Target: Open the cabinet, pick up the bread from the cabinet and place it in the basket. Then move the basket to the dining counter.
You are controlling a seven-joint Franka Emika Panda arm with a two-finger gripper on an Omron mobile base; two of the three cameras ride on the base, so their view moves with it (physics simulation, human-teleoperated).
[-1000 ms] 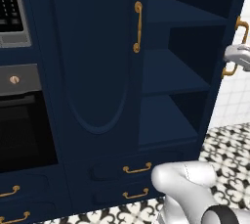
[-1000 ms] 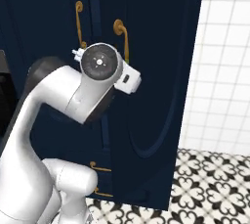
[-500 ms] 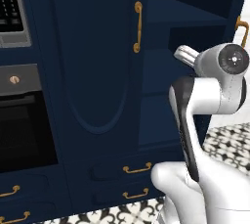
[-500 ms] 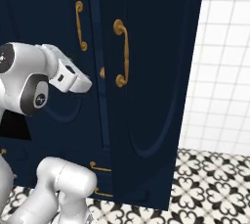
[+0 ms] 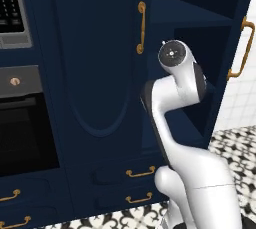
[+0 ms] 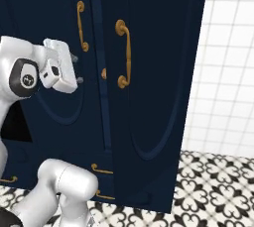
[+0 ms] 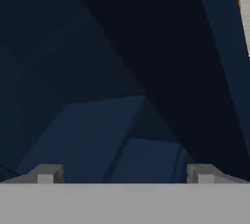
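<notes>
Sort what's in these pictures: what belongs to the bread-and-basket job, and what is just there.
For the job:
- cabinet, its right door swung open, navy shelves showing
- gripper, open, pointed into the cabinet

Just there:
- oven
- low drawers with brass pulls
- patterned floor tiles
- white wall tiles

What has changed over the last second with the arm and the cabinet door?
The claw has left the right door's handle, which it was at a second ago, and the arm has swung left to face the open shelves. It is open, holding nothing. The right door stays wide open and the left door shut.
</notes>
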